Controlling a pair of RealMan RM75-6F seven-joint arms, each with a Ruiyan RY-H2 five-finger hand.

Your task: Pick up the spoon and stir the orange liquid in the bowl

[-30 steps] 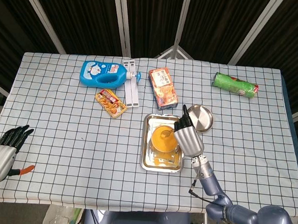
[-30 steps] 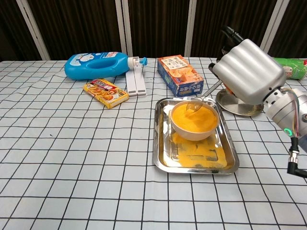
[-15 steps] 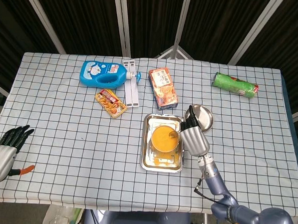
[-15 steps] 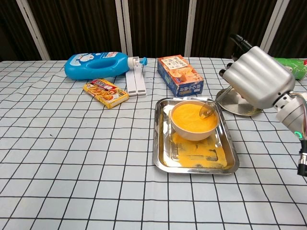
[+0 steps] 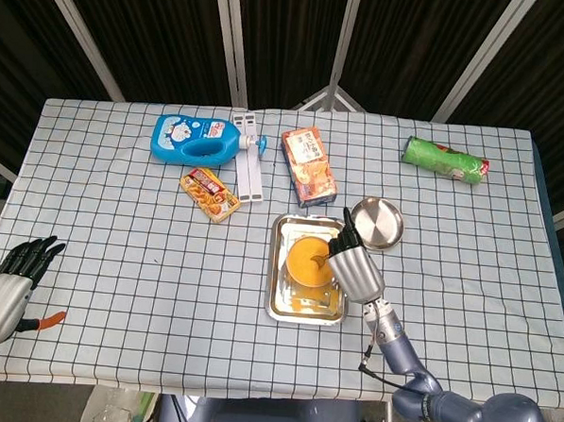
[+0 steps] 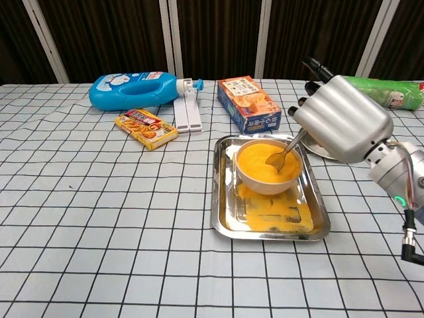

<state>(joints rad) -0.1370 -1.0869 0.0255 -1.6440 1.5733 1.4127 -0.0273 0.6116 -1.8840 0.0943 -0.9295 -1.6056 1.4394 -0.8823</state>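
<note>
Your right hand (image 6: 344, 119), clamped on the spoon (image 6: 283, 153), has swept its tip back from the bowl's (image 6: 267, 180) right rim toward the middle of the orange liquid (image 6: 257, 163), so stirring is underway.

A checked cloth covers the tabletop (image 5: 128, 260). A steel tray (image 6: 225, 212) sits near the middle, its floor smeared with orange. Behind it a blue bottle (image 5: 193, 137) lies on its side at the far left, its nozzle beside a white clip-like strip (image 5: 250, 168) whose make is hard to tell. A small yellow-and-red packet (image 5: 209, 194) lies in front of the bottle, well apart from the tray. An orange box (image 5: 308, 165) lies just behind the tray. A round steel dish (image 5: 384, 219) rests by the tray's far right corner. A green can (image 5: 445, 160) lies on its side at the far right.
</note>
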